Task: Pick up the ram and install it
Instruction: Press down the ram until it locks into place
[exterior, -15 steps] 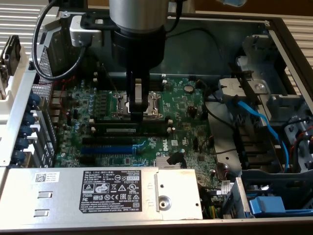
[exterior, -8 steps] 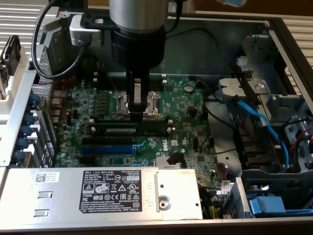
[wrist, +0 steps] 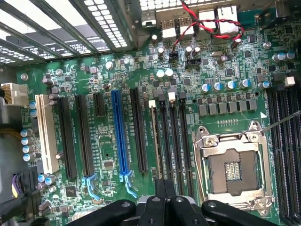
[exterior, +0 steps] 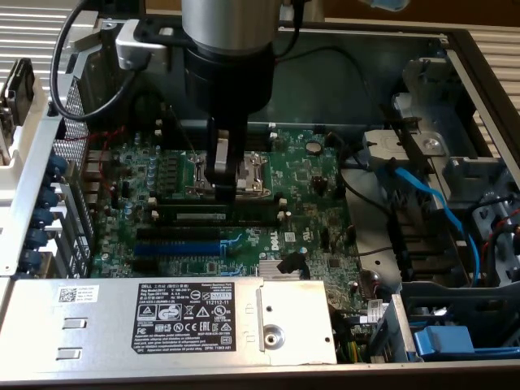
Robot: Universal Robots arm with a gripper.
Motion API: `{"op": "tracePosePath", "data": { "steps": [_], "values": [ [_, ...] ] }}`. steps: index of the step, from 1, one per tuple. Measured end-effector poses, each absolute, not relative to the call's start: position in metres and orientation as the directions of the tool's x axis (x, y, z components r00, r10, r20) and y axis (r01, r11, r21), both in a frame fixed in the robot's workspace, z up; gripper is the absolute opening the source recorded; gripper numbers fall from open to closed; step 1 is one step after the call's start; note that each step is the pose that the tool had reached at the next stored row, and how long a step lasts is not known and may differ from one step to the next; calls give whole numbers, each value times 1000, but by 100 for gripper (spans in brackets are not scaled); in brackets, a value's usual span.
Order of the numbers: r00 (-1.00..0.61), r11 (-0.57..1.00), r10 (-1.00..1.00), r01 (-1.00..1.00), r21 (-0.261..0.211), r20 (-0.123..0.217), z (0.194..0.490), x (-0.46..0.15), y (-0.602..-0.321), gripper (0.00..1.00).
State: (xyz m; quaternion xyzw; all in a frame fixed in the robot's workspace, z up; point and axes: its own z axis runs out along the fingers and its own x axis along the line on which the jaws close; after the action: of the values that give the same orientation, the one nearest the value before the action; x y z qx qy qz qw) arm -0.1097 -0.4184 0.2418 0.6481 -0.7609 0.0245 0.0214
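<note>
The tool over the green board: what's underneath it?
Under the tool run the long black memory slots, with the ram standing edge-on in the outermost one. The tool covers the slots' near ends, so whether it touches the ram is hidden.

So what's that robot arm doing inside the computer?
The robot's gripper hangs shut just above the green motherboard of an opened computer. It sits over the long black memory slots, right beside the empty square processor socket. A ram stick lies in one of those slots, under the gripper. I can't tell whether the gripper is touching it.
</note>
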Motion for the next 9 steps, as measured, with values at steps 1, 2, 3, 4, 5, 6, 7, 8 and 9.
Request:
{"op": "tracePosePath", "data": {
  "steps": [1, 2, 3, 4, 5, 6, 7, 8, 9],
  "values": [
    [-173, 173, -983, -985, -9, 64, 242, -110, -418, 10],
    [-188, 188, -980, -982, -9, 64, 242, -110, -418, 10],
    [-203, 203, -977, -979, -9, 64, 242, -110, -418, 10],
    [-218, 218, -974, -976, -9, 64, 242, -110, -418, 10],
    [-233, 233, -970, -972, -9, 64, 242, -110, -418, 10],
    [-249, 249, -966, -968, -9, 64, 242, -110, -418, 10],
    [-264, 264, -962, -964, -9, 64, 241, -110, -418, 10],
    [-280, 280, -958, -960, -9, 64, 241, -110, -418, 10],
    [-296, 296, -953, -955, -9, 64, 241, -110, -418, 10]
  ]
}}
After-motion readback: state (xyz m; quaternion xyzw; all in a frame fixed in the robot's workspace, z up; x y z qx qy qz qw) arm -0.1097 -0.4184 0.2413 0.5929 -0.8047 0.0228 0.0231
